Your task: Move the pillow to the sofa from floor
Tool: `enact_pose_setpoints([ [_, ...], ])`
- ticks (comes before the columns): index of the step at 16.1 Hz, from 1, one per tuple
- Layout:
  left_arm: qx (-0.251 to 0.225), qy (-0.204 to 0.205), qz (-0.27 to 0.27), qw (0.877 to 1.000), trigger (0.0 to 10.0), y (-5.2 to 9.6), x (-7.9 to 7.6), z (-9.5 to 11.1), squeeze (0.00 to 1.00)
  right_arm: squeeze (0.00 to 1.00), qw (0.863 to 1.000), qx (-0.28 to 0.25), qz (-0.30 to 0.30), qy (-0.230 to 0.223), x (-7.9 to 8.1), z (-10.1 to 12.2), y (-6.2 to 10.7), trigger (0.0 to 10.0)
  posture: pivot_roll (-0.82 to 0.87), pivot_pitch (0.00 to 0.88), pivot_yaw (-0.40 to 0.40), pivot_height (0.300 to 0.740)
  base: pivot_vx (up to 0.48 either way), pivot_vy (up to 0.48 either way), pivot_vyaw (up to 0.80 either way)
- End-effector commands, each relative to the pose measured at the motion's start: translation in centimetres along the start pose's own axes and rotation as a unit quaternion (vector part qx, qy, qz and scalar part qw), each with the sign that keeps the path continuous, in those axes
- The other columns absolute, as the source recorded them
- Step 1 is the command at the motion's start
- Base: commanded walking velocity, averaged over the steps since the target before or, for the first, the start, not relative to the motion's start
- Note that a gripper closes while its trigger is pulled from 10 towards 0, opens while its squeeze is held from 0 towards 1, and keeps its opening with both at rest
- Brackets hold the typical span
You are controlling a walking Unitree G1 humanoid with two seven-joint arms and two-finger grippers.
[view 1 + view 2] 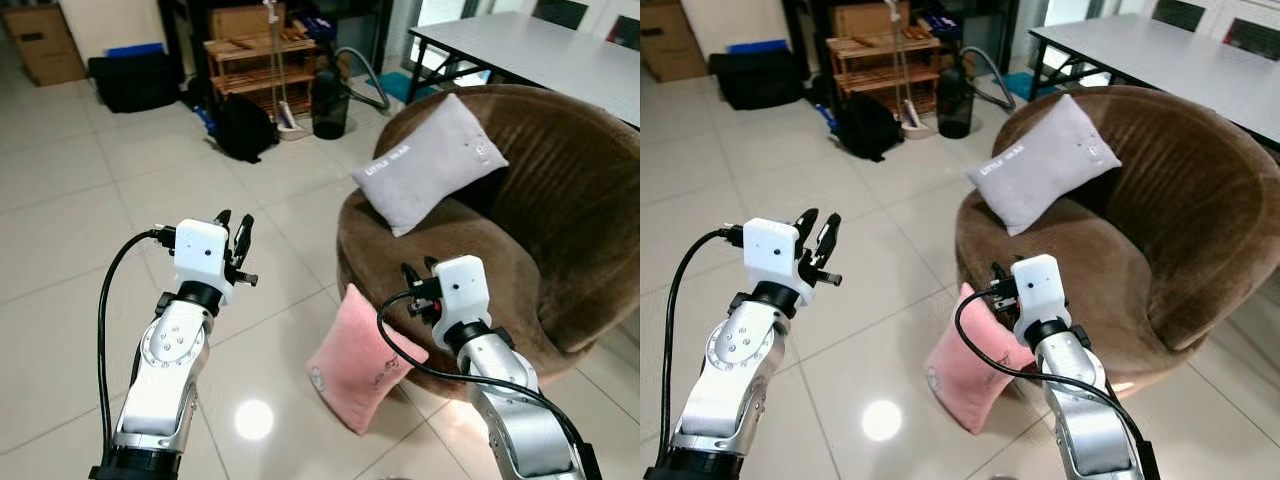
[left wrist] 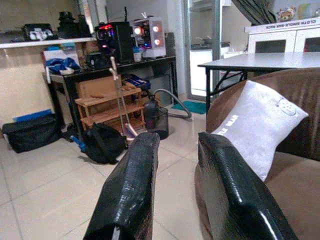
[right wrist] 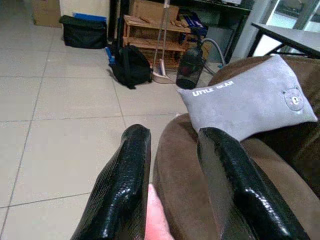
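Our right gripper (image 1: pixel 418 272) hangs with its fingers parted and nothing between them, just above the pink pillow (image 1: pixel 358 364) and close to the front edge of the brown round sofa (image 1: pixel 560 215). Our left gripper (image 1: pixel 234 232) is raised over bare floor (image 1: pixel 80 240) well to the left, its fingers likewise spread and empty.

We see the sofa as the biggest thing before us, with a grey pillow (image 1: pixel 428 162) lettered "LITTLE BEAR" leaning on its back cushion. The pink pillow stands on the tiled floor, propped against the sofa's base. Behind the sofa is a grey tabletop (image 1: pixel 540 50). Farther back sit a wooden rack (image 1: pixel 250 60), a black bag (image 1: pixel 135 80) and a black backpack (image 1: pixel 243 127).
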State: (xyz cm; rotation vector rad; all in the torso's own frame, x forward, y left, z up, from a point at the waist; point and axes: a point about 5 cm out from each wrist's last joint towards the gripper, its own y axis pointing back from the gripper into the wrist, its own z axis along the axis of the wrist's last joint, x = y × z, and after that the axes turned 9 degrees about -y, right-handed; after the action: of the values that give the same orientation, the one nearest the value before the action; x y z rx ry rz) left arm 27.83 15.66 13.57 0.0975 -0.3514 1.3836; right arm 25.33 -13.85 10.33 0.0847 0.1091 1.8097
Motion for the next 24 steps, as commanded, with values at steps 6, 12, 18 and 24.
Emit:
enact_pose_setpoints([
  [6,-0.007,0.0,-0.006,1.0,10.0,-0.08,-0.16,0.34,0.0,0.0,1.0,-0.001,-0.003,0.005,-0.25,0.26,-0.18,10.0,-0.06,0.021,-0.006,0.74,0.391,0.0,-0.4],
  [12,-0.007,-0.001,-0.009,1.0,10.0,-0.06,-0.28,0.37,0.0,0.0,1.0,0.004,-0.008,0.012,-0.42,-0.01,-0.16,10.0,-0.06,0.012,-0.007,0.74,0.368,0.0,0.0],
  [18,-0.003,-0.011,-0.04,0.999,10.0,0.33,-0.82,-0.06,0.0,0.0,1.0,0.011,-0.009,0.009,-0.32,-0.22,-0.09,10.0,-0.06,0.0,-0.005,0.71,0.116,0.0,0.0],
  [24,-0.006,-0.021,-0.057,0.998,10.0,0.81,-0.71,-0.36,0.0,0.0,1.0,0.014,-0.002,0.012,-0.18,-0.37,-0.04,10.0,-0.06,0.0,-0.011,0.65,0.0,0.0,0.0],
])
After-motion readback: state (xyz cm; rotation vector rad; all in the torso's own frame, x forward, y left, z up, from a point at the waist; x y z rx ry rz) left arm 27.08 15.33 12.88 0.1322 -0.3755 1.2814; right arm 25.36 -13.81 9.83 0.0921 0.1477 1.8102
